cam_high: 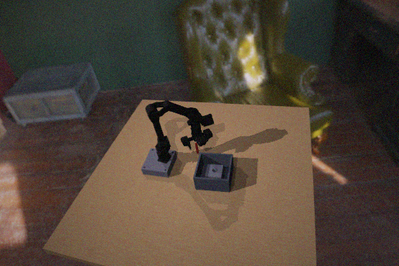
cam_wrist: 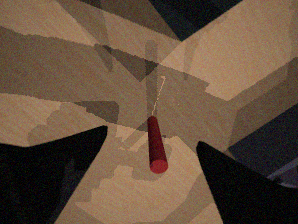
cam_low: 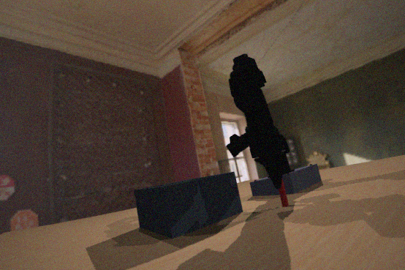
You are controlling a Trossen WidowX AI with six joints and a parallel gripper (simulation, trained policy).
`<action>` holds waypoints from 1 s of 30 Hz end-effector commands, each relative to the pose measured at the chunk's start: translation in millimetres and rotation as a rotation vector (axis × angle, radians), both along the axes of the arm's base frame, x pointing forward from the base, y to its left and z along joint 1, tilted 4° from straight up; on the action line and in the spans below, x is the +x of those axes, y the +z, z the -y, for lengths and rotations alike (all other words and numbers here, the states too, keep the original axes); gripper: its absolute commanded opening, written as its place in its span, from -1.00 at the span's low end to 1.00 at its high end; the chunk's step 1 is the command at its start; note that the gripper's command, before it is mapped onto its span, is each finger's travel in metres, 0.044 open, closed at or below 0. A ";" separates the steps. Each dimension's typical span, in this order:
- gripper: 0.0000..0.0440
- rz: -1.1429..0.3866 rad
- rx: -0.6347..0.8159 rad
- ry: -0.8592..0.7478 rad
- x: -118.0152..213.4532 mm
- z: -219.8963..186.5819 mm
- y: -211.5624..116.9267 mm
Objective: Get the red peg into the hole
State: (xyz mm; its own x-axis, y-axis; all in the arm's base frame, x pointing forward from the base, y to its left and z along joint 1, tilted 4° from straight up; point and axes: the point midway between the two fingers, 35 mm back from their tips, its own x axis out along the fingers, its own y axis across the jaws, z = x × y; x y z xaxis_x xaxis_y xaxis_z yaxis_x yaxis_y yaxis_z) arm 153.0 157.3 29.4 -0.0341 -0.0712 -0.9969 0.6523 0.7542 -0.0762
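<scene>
Red peg's round top [cam_wrist: 159, 166], wrist view only.

Noted a black arm [cam_high: 156, 125] [cam_low: 259, 112], slim links between chunky, angular joint housings. Outline stepped and boxy toward the wrist. Recorded a black gripper [cam_high: 196, 147] [cam_low: 280, 187] [cam_wrist: 153, 137] with wedge-shaped fingers, broad at the root, narrowing to blunt points; surface detail mostly lost in darkness. Logged a squat, blue-grey base plate [cam_high: 146, 170] [cam_low: 315, 176], with small dark screw-like dots near the corners
</scene>
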 end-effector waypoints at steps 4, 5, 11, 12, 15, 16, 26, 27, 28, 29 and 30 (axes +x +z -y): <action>0.85 0.006 -0.008 0.020 0.9 2.2 -23.1; 0.74 0.002 -0.010 0.021 0.3 2.7 -26.5; 0.03 -0.030 -0.038 0.015 -5.1 8.4 -41.3; -0.09 -0.036 -0.043 0.015 -5.8 9.1 -42.6; -0.44 -0.053 -0.056 0.015 -7.7 10.5 -45.1; -0.56 -0.060 -0.061 0.016 -8.4 11.0 -45.8; -1.00 -0.026 -0.082 0.039 2.9 7.0 -28.4; -1.00 -0.018 -0.081 0.041 5.0 6.6 -24.3; -1.00 -0.009 -0.081 0.043 7.0 6.4 -20.2; -1.00 -0.001 -0.081 0.043 9.0 6.4 -16.0; -1.00 0.007 -0.081 0.044 10.9 6.4 -11.8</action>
